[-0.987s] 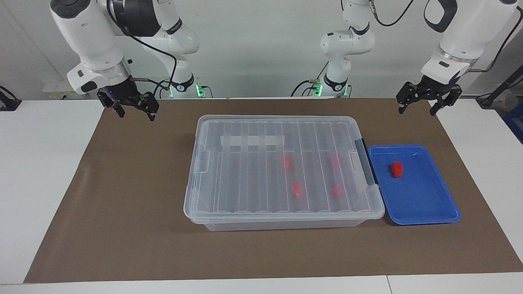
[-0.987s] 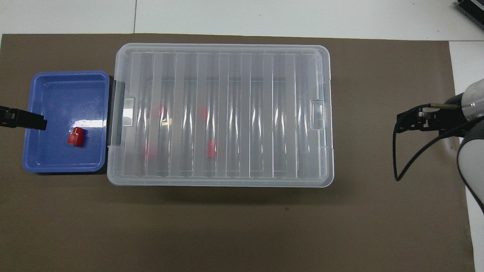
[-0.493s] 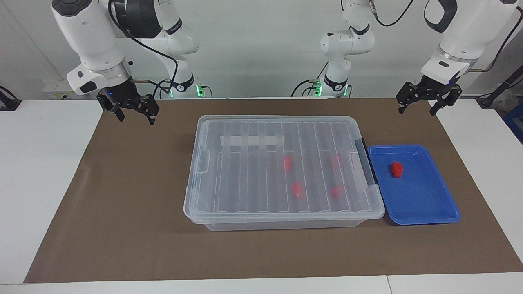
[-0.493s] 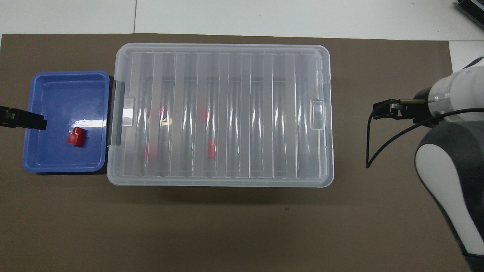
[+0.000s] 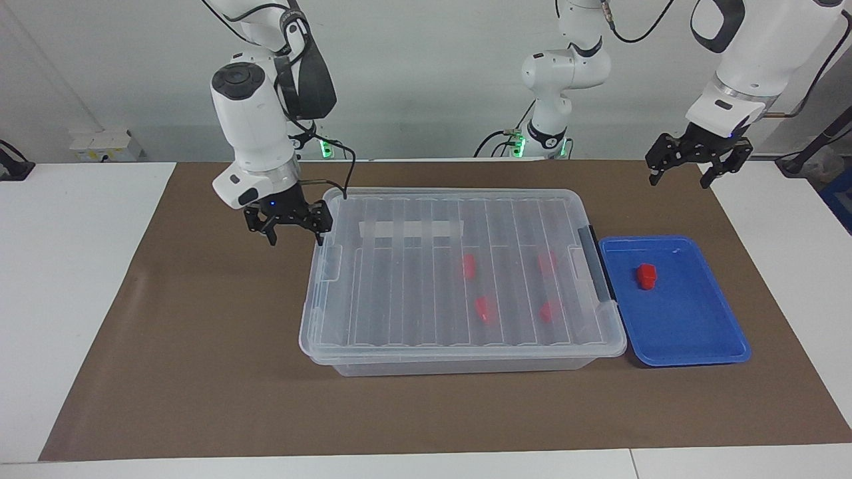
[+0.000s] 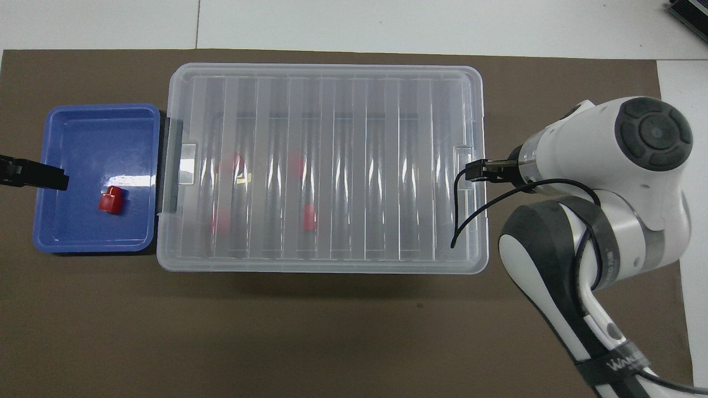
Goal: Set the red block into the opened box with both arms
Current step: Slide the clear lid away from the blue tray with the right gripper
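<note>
Brown mat (image 5: 200, 346) covers the white table (image 5: 73, 266). Right gripper (image 5: 293, 229), fingers spread and empty, hangs just beside the box (image 5: 459, 279) at the right arm's end, close to the lid's end tab; touching or not is unclear. It has swung in from over the mat's corner since a second ago. Lid (image 6: 326, 166) is on, ribbed and clear, blocking the way in. Four red blocks (image 5: 469, 266) show blurred through it, toward the left arm's end. White tape strip (image 5: 409, 230) shows through the lid, on the side nearer the robots. Black latch (image 5: 596, 273) is at the left arm's end of the box, just beside the blue tray (image 5: 692, 332). Red block (image 5: 645, 276) lies in that tray, uncovered. Left gripper (image 5: 689, 169), fingers spread and empty, waits over the mat's corner, unchanged. In the overhead view only its tip (image 6: 33, 174) shows, cut by the edge, over the tray; the right arm's wrist hides only part of its own gripper there.
</note>
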